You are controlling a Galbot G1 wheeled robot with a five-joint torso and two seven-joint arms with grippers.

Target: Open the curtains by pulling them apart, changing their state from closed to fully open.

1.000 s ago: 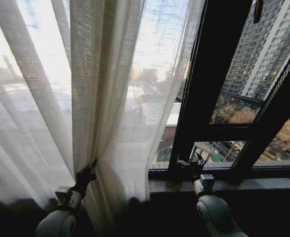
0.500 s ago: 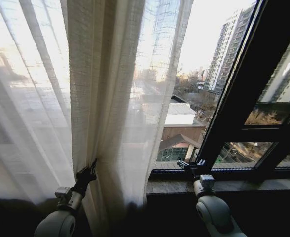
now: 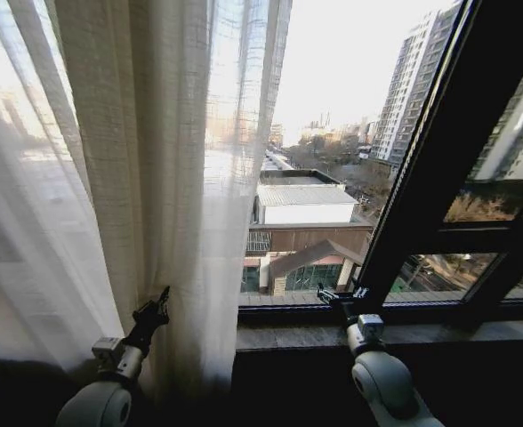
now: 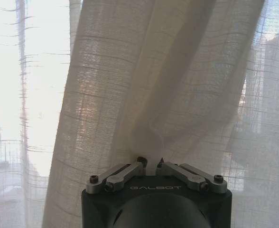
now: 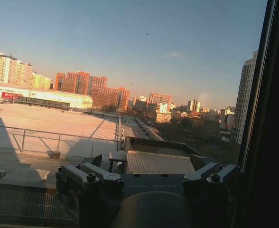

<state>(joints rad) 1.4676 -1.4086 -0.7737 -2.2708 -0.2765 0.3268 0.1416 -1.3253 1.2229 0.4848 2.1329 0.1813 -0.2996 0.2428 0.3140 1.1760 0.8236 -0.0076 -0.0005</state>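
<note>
The curtains (image 3: pixel 172 178) hang as sheer white pleated fabric over the left half of the window, bunched into folds near the middle. My left gripper (image 3: pixel 161 301) is low down at those folds, shut on a pinch of the curtain. In the left wrist view the fabric (image 4: pixel 144 85) gathers into a point at my left gripper (image 4: pixel 149 164). My right gripper (image 3: pixel 337 295) is open just above the sill, to the right of the curtain edge and apart from it. The right wrist view shows the right gripper (image 5: pixel 151 178) holding nothing, with bare glass ahead.
A dark stone sill (image 3: pixel 439 334) runs under the window. A thick black frame post (image 3: pixel 430 169) slants up on the right. Bare glass between the curtain edge and the post shows rooftops and towers outside.
The head camera has stayed still. The curtain's right edge now lies farther left of the frame post, baring more glass. The left gripper keeps its hold on the fold.
</note>
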